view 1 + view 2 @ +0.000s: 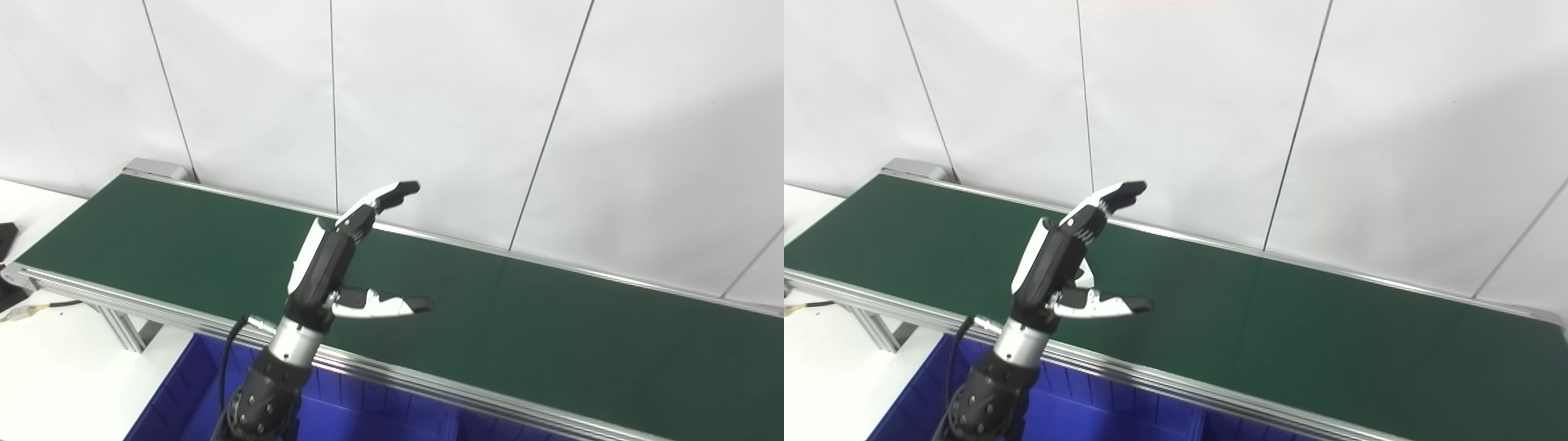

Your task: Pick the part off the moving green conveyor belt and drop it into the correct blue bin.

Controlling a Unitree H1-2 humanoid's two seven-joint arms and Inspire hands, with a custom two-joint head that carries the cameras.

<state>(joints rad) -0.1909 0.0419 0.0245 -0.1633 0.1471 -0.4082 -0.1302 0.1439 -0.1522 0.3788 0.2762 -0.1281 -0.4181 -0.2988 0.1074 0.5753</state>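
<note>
A wall of large white panels (441, 98) with thin dark seams fills the upper half of the room. In front of it the long dark green conveyor belt (551, 331) with a silver aluminium frame runs from 10 o'clock down to 4 o'clock. I see a white part on the belt just behind the left hand, partly hidden by it. At 9 o'clock, under the belt's end, there is a white surface (43, 361) with a thin cable lying on it. At 6 o'clock, just beside the near rail of the belt and lower than it, stands a deep blue plastic bin (343, 410) with ribbed inner walls; only its upper part shows.

The left hand (343, 257), black and white with a silver wrist, rises from 6 o'clock over the near rail and stands above the belt. Its fingers (392, 193) are spread apart, pointing toward 2 o'clock, the thumb pointing toward 3 o'clock, and they hold nothing. The right hand is not in view.
</note>
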